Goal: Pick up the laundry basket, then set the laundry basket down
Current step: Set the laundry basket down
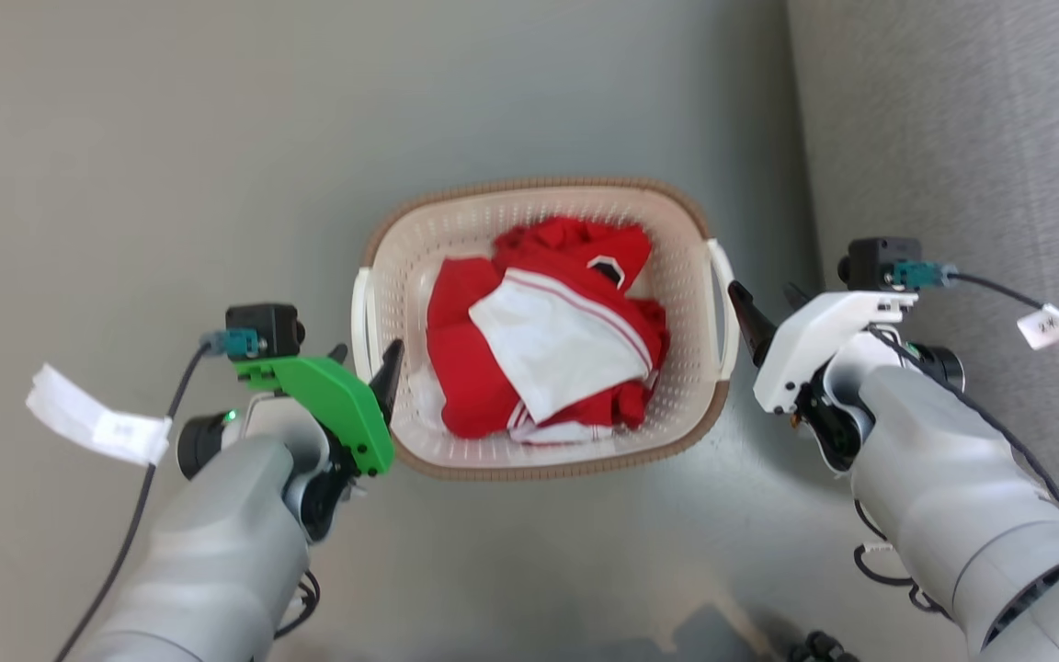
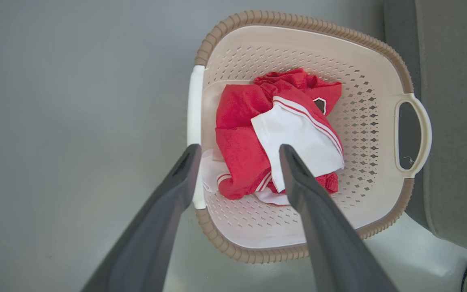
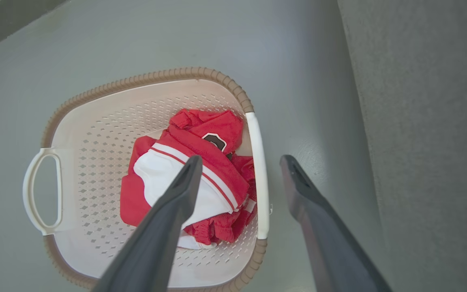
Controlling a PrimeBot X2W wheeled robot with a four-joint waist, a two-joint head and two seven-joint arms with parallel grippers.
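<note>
The laundry basket (image 1: 539,187) stands on the grey floor, cream with perforated walls and a brown rim, and holds a crumpled red and white garment (image 1: 548,331). My left gripper (image 1: 366,354), with the green housing, is open beside the basket's left white handle (image 1: 362,317). In the left wrist view the left gripper (image 2: 239,148) straddles that handle (image 2: 195,117), one finger outside the basket (image 2: 298,21) and one over its inside. My right gripper (image 1: 762,290) is open by the right handle (image 1: 724,303). In the right wrist view the right gripper (image 3: 240,159) spans that handle (image 3: 258,170) of the basket (image 3: 156,76).
A grey fabric-covered piece of furniture (image 1: 971,138) rises just right of the basket and close to my right arm; it also runs down the right side as furniture (image 2: 452,121) and furniture (image 3: 432,121). Bare grey floor (image 1: 171,138) lies left of and beyond the basket. White tags hang from both wrist cables.
</note>
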